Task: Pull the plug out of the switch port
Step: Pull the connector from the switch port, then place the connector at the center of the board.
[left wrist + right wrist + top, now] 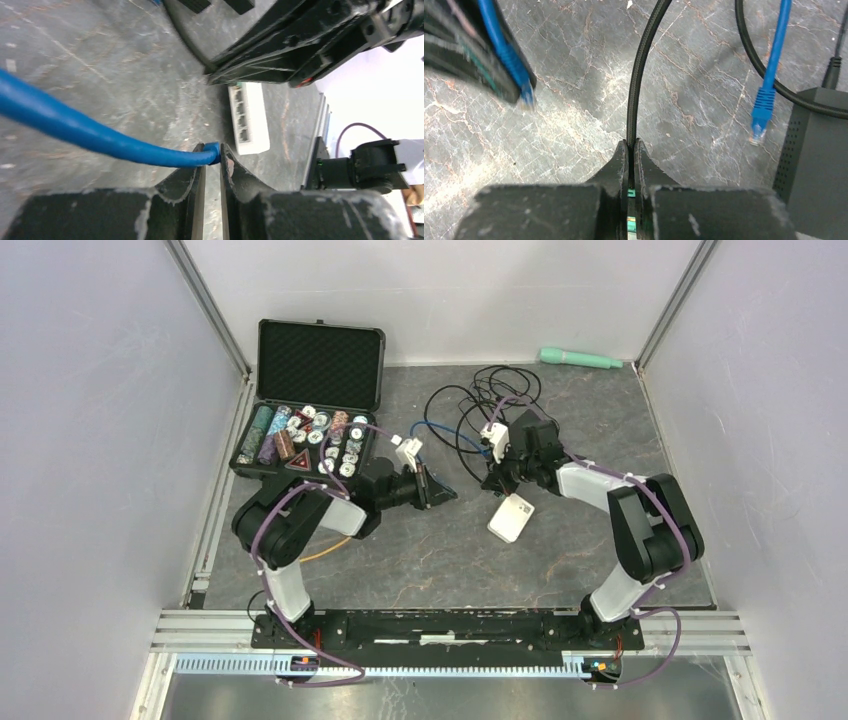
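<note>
Status: pull judged done, the visible ports [243, 119] look empty, only letting go left; switch [511, 518], flat white box, lying between the two arms; left gripper [212, 155], just left of the switch, pinching blue cable [75, 130] near its end; right gripper [630, 146], just beyond the switch, pressed onto black cable [639, 75]; plug [526, 95], blue, blurred, hanging clear of the switch.

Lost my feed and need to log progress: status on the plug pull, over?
Left claw shut on blue cable, plug end free of white switch. Right claw shut on black braided cable. Visible ports empty; cable tangle lies beyond.
</note>
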Controlling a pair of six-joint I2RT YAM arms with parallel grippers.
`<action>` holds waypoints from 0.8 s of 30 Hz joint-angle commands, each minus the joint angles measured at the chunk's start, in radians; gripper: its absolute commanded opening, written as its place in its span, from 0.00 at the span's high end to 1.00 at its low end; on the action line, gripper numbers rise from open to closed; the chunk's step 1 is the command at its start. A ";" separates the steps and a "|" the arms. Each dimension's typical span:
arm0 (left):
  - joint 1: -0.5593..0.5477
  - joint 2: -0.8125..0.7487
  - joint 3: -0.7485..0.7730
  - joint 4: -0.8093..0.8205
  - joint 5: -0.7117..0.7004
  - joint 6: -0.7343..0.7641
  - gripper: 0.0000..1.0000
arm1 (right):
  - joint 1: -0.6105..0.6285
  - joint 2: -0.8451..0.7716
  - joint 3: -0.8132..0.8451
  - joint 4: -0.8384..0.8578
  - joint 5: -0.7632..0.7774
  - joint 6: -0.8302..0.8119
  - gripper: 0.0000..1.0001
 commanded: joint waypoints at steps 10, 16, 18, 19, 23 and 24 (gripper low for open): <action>0.164 -0.249 0.344 -1.518 0.347 1.111 0.98 | -0.090 -0.067 -0.018 -0.022 -0.048 -0.035 1.00; 0.288 -0.355 0.471 -2.030 0.222 1.563 0.98 | -0.101 -0.064 -0.021 -0.019 -0.049 -0.039 1.00; 0.293 -0.366 0.481 -2.177 0.141 1.707 0.98 | -0.101 -0.062 -0.020 -0.017 -0.046 -0.042 1.00; 0.293 -0.361 0.487 -2.254 0.116 1.779 0.98 | -0.103 -0.061 -0.019 -0.018 -0.045 -0.043 1.00; 0.302 -0.341 0.469 -2.503 -0.015 1.956 0.98 | -0.103 -0.062 -0.019 -0.018 -0.038 -0.048 1.00; 0.312 -0.349 0.462 -2.552 -0.045 1.999 0.98 | -0.103 -0.062 -0.021 -0.018 -0.037 -0.049 1.00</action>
